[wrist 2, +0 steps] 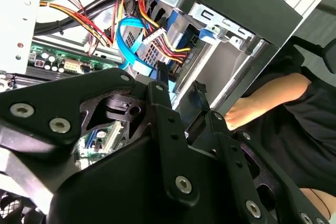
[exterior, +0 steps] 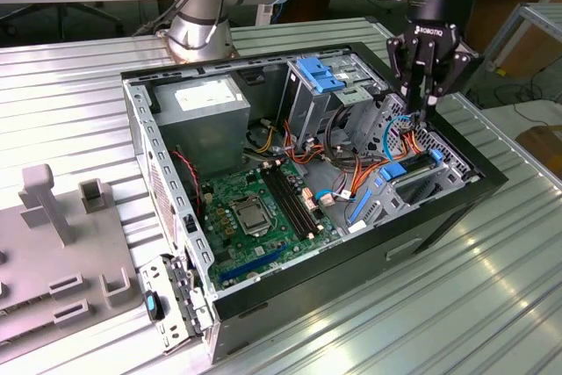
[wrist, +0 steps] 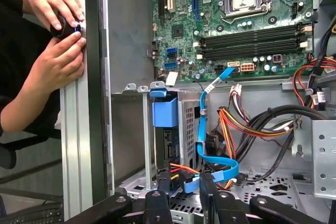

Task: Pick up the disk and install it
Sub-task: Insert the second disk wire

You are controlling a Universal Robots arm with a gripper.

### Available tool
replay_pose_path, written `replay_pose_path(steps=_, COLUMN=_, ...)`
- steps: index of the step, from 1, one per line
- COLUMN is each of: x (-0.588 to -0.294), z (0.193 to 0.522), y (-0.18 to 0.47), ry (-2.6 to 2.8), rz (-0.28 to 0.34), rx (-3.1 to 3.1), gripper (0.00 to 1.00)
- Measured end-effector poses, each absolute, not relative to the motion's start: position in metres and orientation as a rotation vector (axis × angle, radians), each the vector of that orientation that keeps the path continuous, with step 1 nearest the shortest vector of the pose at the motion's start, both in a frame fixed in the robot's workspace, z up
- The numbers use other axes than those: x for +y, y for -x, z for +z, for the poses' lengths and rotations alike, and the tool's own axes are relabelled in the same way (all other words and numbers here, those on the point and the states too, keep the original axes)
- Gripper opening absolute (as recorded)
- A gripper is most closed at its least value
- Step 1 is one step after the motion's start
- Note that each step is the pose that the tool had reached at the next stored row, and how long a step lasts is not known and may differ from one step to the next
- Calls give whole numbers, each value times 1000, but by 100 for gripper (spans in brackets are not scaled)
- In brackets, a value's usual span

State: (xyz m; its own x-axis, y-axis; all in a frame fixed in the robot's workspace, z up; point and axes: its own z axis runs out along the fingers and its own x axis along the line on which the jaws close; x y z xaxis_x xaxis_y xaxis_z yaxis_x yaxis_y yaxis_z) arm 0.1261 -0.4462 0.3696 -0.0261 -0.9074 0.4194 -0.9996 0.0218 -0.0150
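Roughly: end effector [wrist: 184,183] hung open and empty over the drive cage [wrist: 189,129], cables between its fingers. The disk [wrist: 166,129] stood on edge in the cage just beyond the fingertips, long axis apparently running along the approach line.

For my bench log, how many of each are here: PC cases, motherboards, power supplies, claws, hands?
Case: 1
Motherboard: 1
Power supply: 1
Claw: 1
Hands: 2
Total: 6
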Motion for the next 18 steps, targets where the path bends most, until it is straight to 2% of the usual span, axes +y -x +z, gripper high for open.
replay_pose_path(steps=6, x=-446, z=368, y=-126, ry=-1961, rz=447, rx=-2011, gripper=35)
replay_pose_path(steps=9, x=-446, z=367, y=-126, ry=-1961, rz=447, rx=-2011, gripper=16)
replay_pose_path(steps=18, x=-446, z=365, y=-126, ry=-1961, rz=447, rx=-2011, gripper=16)
